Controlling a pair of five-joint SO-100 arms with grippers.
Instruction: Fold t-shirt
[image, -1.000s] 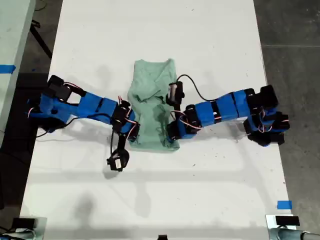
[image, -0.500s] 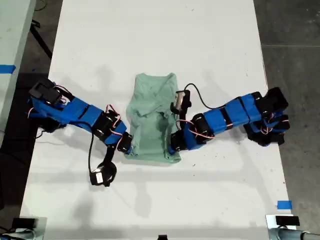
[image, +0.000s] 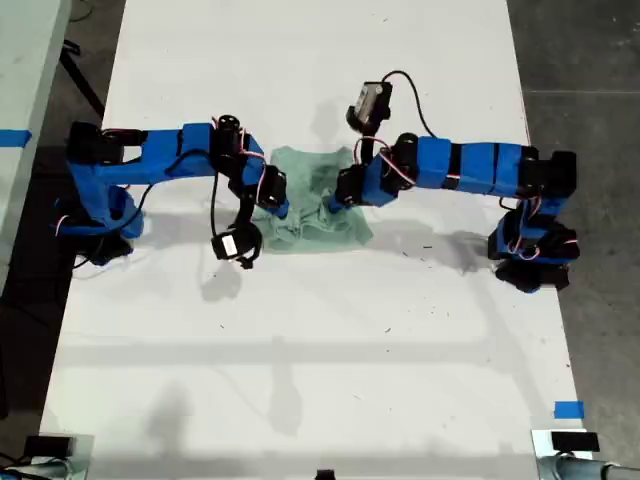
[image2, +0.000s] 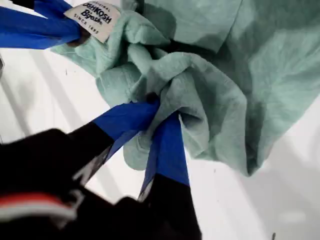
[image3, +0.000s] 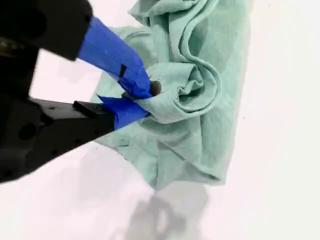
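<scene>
The pale mint-green t-shirt (image: 312, 205) lies bunched and shortened on the white table (image: 320, 360), at mid-width and toward the far side in the exterior view. One blue arm reaches it from the exterior view's left and one from its right, their jaws at the shirt's two sides. Which arm is which I cannot tell. My first gripper (image2: 163, 112) is shut on a thick wad of the t-shirt (image2: 250, 75). The other gripper's blue fingers (image2: 30, 30) show beside the white neck label (image2: 95, 19). My second gripper (image3: 145, 100) is shut on a fold of the t-shirt (image3: 200, 125).
Blue tape marks sit at the table's near corner on the exterior view's right (image: 568, 409) and on a bench off the exterior view's left (image: 12, 137). Dark floor (image: 590, 60) borders the table on both sides. The arm bases stand at the table's two side edges.
Both arms swung toward the table's far side, carrying the shirt's near edge up over the rest. The shirt went from long and flat to short and crumpled.
</scene>
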